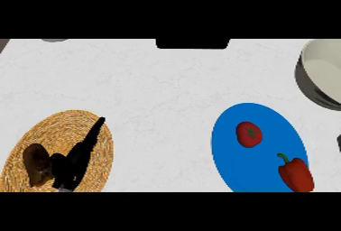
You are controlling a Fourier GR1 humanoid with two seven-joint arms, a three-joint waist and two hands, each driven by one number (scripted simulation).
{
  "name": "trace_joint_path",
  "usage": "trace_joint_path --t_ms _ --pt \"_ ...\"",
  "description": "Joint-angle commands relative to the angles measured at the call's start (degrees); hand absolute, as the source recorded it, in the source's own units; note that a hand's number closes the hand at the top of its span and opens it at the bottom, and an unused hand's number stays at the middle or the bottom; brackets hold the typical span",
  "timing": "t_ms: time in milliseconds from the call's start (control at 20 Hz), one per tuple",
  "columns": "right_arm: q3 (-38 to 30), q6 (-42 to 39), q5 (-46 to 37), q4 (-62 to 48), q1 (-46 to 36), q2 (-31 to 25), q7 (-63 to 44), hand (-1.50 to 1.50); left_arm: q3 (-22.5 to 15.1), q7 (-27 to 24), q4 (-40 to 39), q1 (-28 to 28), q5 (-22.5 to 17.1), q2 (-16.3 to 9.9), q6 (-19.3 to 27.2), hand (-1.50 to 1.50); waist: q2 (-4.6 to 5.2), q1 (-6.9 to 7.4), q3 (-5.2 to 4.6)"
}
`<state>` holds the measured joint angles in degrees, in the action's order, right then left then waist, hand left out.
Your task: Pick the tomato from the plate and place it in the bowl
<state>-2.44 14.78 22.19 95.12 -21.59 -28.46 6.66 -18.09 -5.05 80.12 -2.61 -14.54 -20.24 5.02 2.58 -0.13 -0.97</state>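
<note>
While my left hand (75, 162) rests open at lower left and the right stays unseen, the tomato (248, 134) lies on the blue plate (230, 155), centre-right. I'd judge it smooth, soft; clasp its round sides, then carry to the bowl (320, 76) upper right.

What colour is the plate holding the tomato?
Blue: the plate under the tomato shows plainly in the head view.

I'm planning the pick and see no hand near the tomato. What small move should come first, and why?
Probably bring the right hand in over the blue plate toward the tomato. The tomato lies untouched on the plate beside a red pepper, the bowl sits beyond, and only the left hand shows, over the woven mat.
</note>
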Motion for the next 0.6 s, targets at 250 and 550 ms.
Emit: trace_joint_path --t_ms 250,550 --pt "9.5 -6.6 5.2 -8.1 5.0 2.5 -16.2 -1.50 12.6 -1.1 11.0 8.9 -8.3 -0.5 1.0 0.00 -2.47 2.44 0.92" --pt "15.7 9.4 -18.6 -15.7 7.1 0.8 -17.8 -1.50 16.7 2.7 7.7 11.3 -13.3 -1.5 -1.8 0.00 -2.44 0.55 0.92"
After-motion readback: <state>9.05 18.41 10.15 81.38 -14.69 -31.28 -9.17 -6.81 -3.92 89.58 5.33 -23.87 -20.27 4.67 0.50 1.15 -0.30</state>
